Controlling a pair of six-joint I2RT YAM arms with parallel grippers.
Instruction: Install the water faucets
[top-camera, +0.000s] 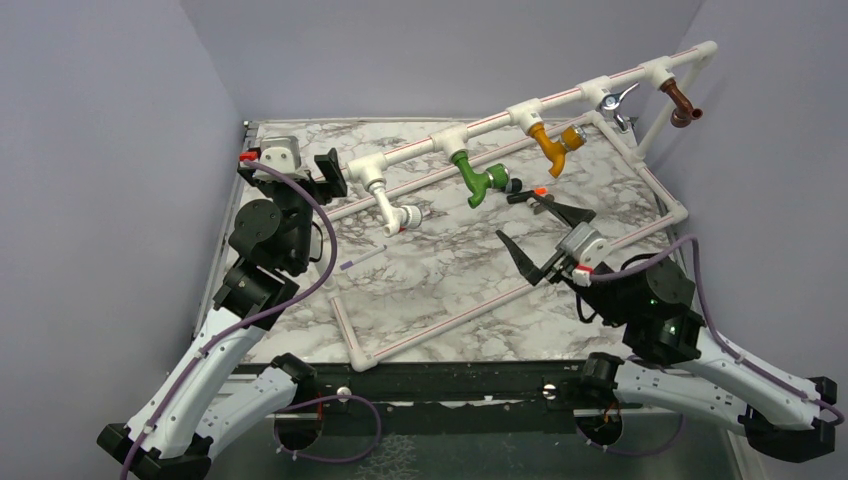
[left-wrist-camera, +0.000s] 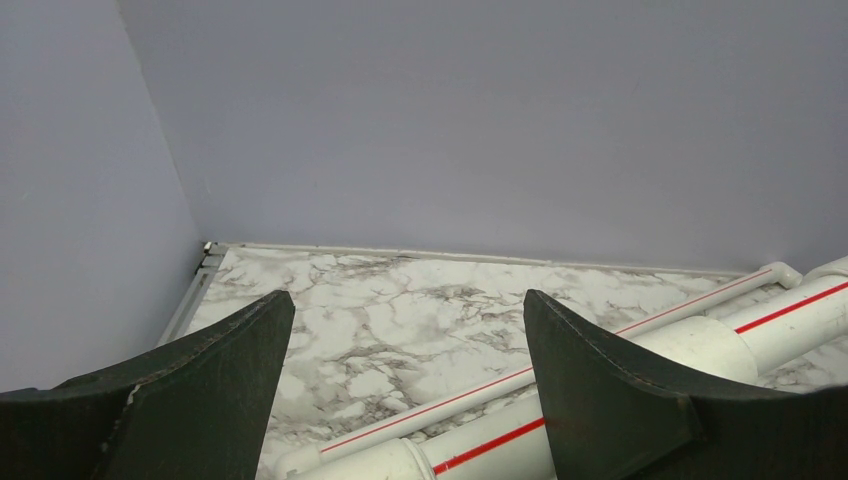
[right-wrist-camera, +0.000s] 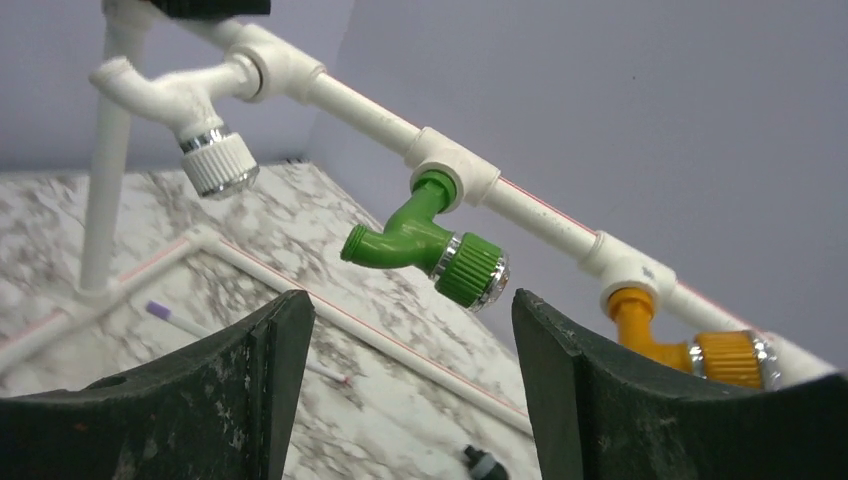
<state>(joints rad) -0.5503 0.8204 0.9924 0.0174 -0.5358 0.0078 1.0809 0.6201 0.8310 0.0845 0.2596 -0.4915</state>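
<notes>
The green faucet (top-camera: 480, 180) hangs screwed into a tee of the white pipe frame (top-camera: 430, 143), its round knob to the right. In the right wrist view it (right-wrist-camera: 415, 238) sits above and just ahead of my fingers. A white faucet (top-camera: 393, 208), a yellow one (top-camera: 555, 145), a chrome one (top-camera: 615, 100) and a brown one (top-camera: 681, 102) hang from the same pipe. My right gripper (top-camera: 542, 233) is open and empty, below and to the right of the green faucet. My left gripper (top-camera: 330, 172) is open and empty at the pipe's left end (left-wrist-camera: 480, 440).
A thin white stick with a purple tip (top-camera: 362, 258) lies on the marble table inside the frame's base. A small black piece (top-camera: 515, 187) lies near the green faucet. Grey walls close the table at the back and on both sides.
</notes>
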